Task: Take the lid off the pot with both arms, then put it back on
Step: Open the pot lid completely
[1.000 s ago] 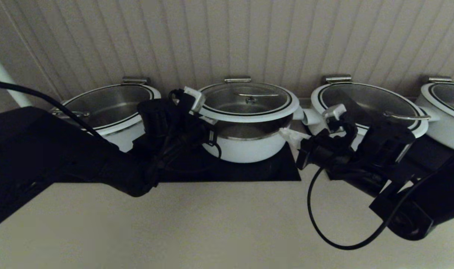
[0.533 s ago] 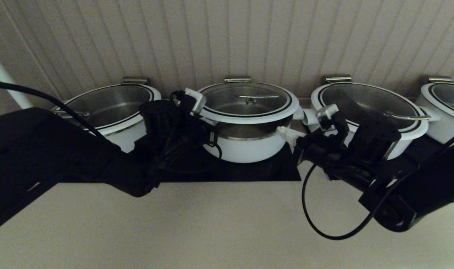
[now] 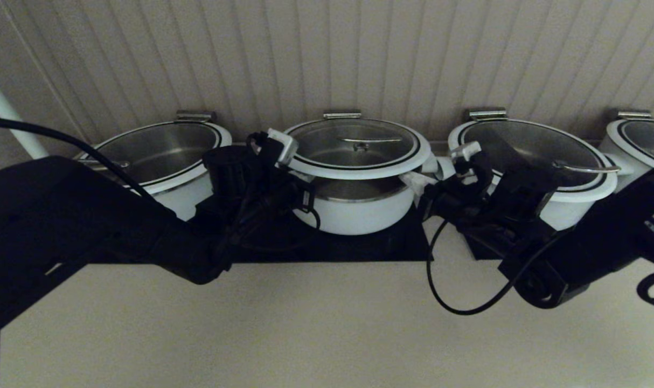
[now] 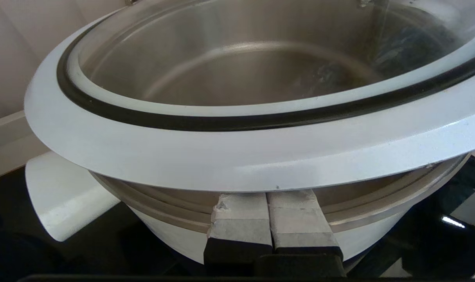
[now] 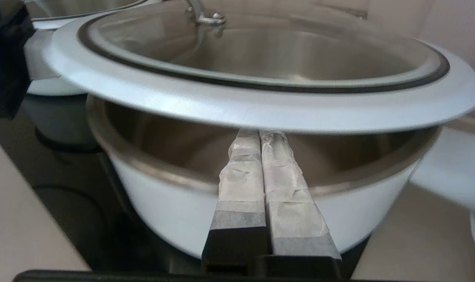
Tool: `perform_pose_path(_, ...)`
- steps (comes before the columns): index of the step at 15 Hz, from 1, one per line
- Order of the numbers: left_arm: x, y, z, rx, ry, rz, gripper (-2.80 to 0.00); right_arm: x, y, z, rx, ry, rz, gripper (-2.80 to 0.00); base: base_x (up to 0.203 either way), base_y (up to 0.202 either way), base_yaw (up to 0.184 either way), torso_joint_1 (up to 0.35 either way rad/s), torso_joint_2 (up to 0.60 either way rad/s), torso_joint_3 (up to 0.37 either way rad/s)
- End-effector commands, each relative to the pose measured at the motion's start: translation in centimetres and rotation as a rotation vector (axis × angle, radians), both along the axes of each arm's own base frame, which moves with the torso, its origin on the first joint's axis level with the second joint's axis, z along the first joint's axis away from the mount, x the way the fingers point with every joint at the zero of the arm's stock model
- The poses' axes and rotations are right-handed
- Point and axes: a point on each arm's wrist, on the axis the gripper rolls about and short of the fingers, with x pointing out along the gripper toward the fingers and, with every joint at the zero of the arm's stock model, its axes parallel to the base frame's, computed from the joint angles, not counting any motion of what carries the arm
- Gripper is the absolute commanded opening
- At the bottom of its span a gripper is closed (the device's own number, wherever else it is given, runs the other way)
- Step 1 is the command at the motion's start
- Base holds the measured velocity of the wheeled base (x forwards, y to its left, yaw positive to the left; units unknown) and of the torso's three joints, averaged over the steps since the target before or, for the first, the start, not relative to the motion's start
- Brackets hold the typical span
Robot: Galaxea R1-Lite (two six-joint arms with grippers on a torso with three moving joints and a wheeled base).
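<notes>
White-rimmed glass lid (image 3: 359, 148) sits raised above the pot (image 3: 359, 210), w/ a visible gap between lid rim and pot's steel lip. Pot is the middle one in a row of white pots along the panelled wall (image 3: 327, 54), standing on a black mat (image 3: 359, 245) on the beige counter (image 3: 305, 323). Lid's curved steel bar handle (image 3: 371, 139) is near the glass centre.

Left gripper (image 4: 267, 199) is at the lid's left edge; in left wrist view its two taped fingers (image 4: 241, 219) are pressed together, tips tucked under the white rim, touching its underside, in front of the pot's steel lip. Nothing is clamped between them. One stubby white pot handle (image 4: 61, 196) shows beside them.

Right gripper (image 5: 259, 137) is at the lid's right edge; right wrist view shows its taped fingers (image 5: 241, 184) likewise closed flat against each other, tips under the rim, reaching over the pot's lip. Lid rests on them, not pinched.

Lid looks roughly level, slightly lower on the head view's near side; pot interior visible through the gap on both sides.

Neighbour pots: a wider one w/ lid at left (image 3: 160, 156), another at right (image 3: 531, 156), a fourth at far right edge (image 3: 642, 156). Black cable (image 3: 456, 291) loops off the right arm over the counter.
</notes>
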Motion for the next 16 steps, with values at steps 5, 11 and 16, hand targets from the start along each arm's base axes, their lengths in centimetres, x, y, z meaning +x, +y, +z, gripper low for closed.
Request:
perform_pose_path(5,0.1,-0.1,-0.4,0.003,0.004,-0.001,-2.8,1.6,0.5,0.0,0.011,-0.033,0.001,-2.8,0.0,0.0,0.0,0.0,0.0,0.0)
perform_pose_path(11,0.1,-0.1,-0.9,0.013,0.016,-0.002,-2.8,2.3,0.6,0.8,0.023,-0.067,0.001,-2.8,0.0,0.0,0.0,0.0,0.0,0.0)
perform_pose_path(16,0.0,-0.1,-1.2,0.018,0.025,-0.002,-2.8,3.1,0.8,1.5,0.026,-0.074,-0.002,-2.8,0.0,0.0,0.0,0.0,0.0,0.0)
